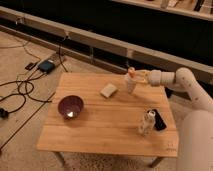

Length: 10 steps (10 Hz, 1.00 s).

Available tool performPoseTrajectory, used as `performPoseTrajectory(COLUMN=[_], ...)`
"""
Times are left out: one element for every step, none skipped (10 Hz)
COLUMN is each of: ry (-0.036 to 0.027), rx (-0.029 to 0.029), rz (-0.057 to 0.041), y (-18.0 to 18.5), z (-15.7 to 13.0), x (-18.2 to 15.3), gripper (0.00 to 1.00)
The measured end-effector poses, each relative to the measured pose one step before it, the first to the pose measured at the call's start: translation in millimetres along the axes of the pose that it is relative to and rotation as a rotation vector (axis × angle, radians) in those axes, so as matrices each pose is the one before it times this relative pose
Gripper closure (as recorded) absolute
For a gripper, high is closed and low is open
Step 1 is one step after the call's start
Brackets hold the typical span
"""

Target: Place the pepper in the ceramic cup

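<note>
The ceramic cup (129, 86), small and white, stands upright at the far right part of the wooden table (105, 130). Directly above its mouth is my gripper (132, 74), reaching in from the right on a white arm (170, 78). It is shut on the pepper (131, 71), a small orange-red item that shows at the fingertips just over the cup's rim. Whether the pepper touches the cup, I cannot tell.
A dark purple bowl (70, 106) sits on the table's left side. A beige block (108, 90) lies left of the cup. A clear bottle (146, 122) and a flat black object (159, 119) stand near the right edge. Cables and a blue box (46, 65) lie on the floor to the left.
</note>
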Motion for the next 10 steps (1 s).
performPoseTrajectory(ry=[-0.00557, -0.00709, -0.00923, -0.00451, -0.00194, 0.00057, 0.00182, 0.00596, 0.00766, 0.00726], rx=[-0.00851, -0.01075, -0.0172, -0.01245, -0.01344, -0.01303, -0.00247, -0.00442, 0.00033, 0.00193], rz=[0.00539, 0.00381, 0.00335, 0.00244, 0.00462, 0.00803, 0.00415, 0.00592, 0.00267, 0.0016], y=[4.24, 3.93, 5.82, 3.47, 3.08, 2.54, -0.17, 0.96, 1.12, 0.93], z=[0.91, -1.58, -3.01, -2.0, -1.45, 0.16, 0.42, 0.85, 0.28, 0.8], x=[-4.05, -4.15, -5.7, -3.63, -3.63, -4.37, -2.06, -1.61, 0.84, 0.32], gripper=[1.0, 1.0, 1.0, 1.0, 1.0, 1.0, 1.0, 1.0, 0.97, 0.88])
